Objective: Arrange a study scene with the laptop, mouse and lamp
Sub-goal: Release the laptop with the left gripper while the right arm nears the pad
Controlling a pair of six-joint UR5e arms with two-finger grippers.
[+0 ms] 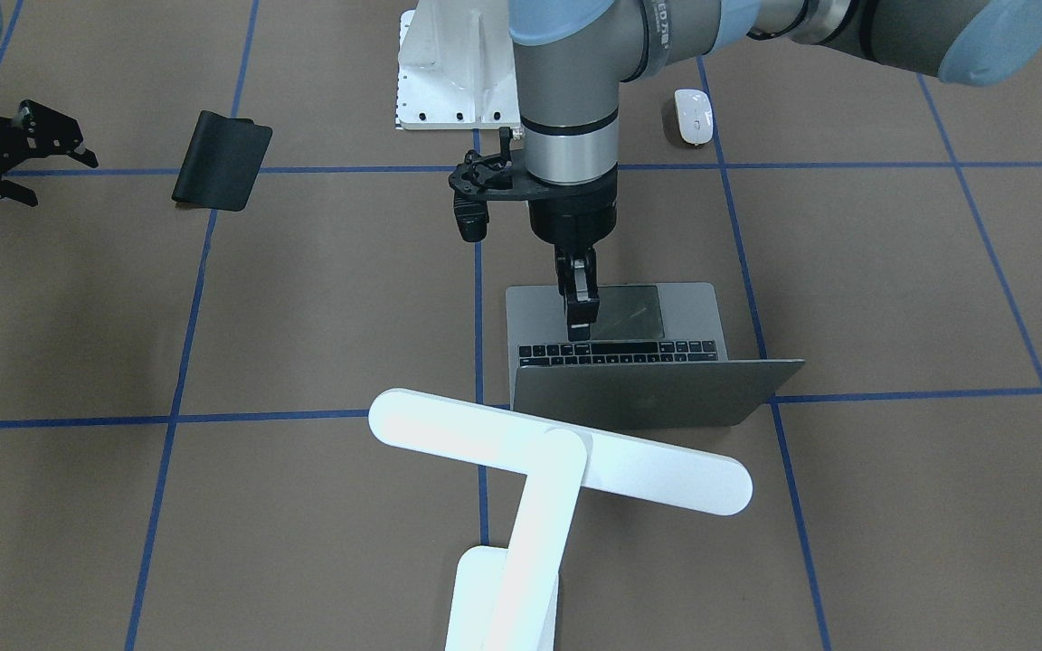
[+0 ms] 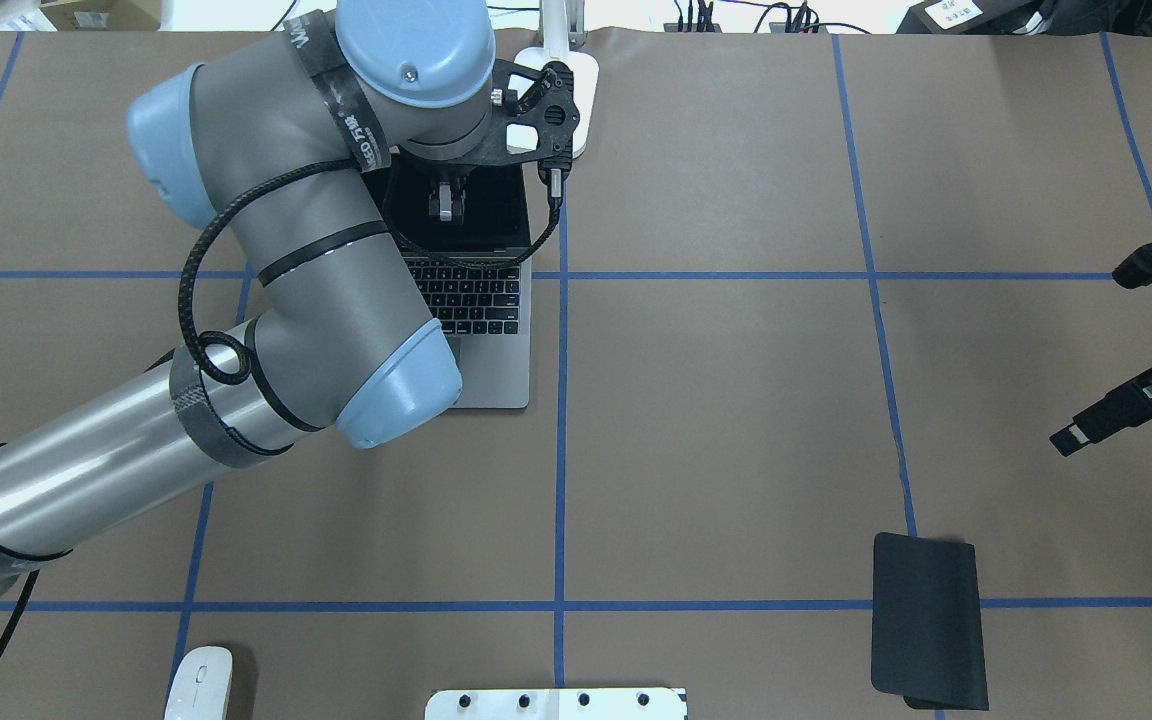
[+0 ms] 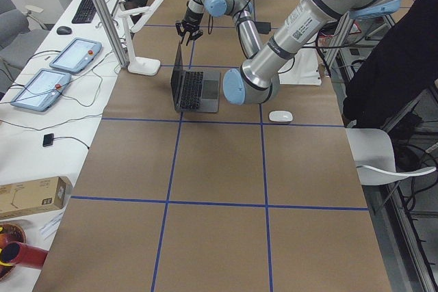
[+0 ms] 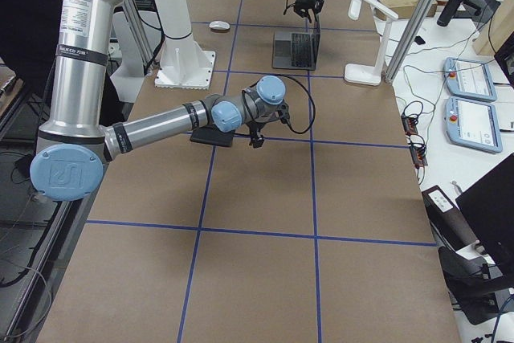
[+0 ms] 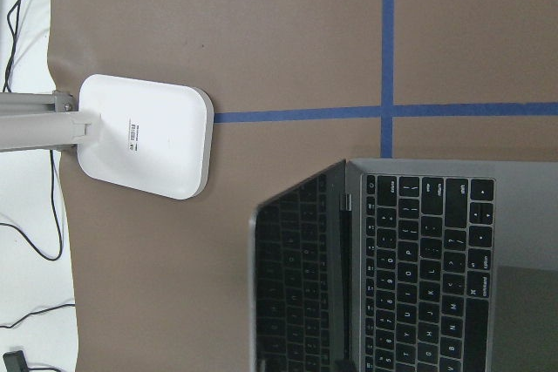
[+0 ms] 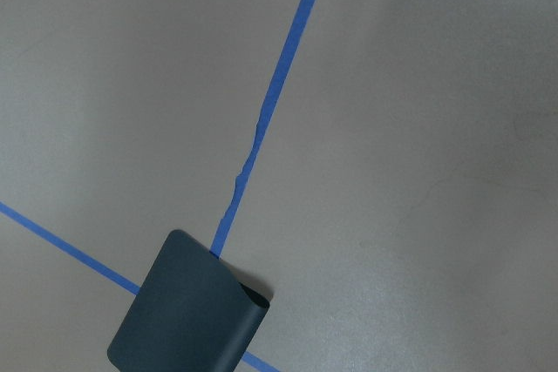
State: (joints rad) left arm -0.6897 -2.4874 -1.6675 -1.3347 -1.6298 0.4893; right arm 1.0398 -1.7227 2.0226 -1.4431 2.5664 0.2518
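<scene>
The grey laptop (image 1: pixel 657 393) stands open at mid table, its keyboard (image 2: pixel 466 295) facing the robot. It also shows in the left wrist view (image 5: pixel 418 267). My left gripper (image 1: pixel 579 325) hangs over the keyboard just in front of the screen, fingers slightly apart and holding nothing. The white lamp (image 1: pixel 557 450) stands behind the laptop, its base (image 5: pixel 144 135) beside the lid. The white mouse (image 1: pixel 693 116) lies near the robot's edge on my left side (image 2: pixel 198 682). My right gripper (image 1: pixel 55 176) is open and empty, far off on the other side.
A black mouse pad (image 1: pixel 221 161) lies on my right side, partly curled (image 6: pixel 187 320). The white bolted pedestal (image 1: pixel 453 72) stands at the robot's edge. Blue tape lines cross the brown table. Tablets and cables lie beyond the lamp (image 3: pixel 68 56).
</scene>
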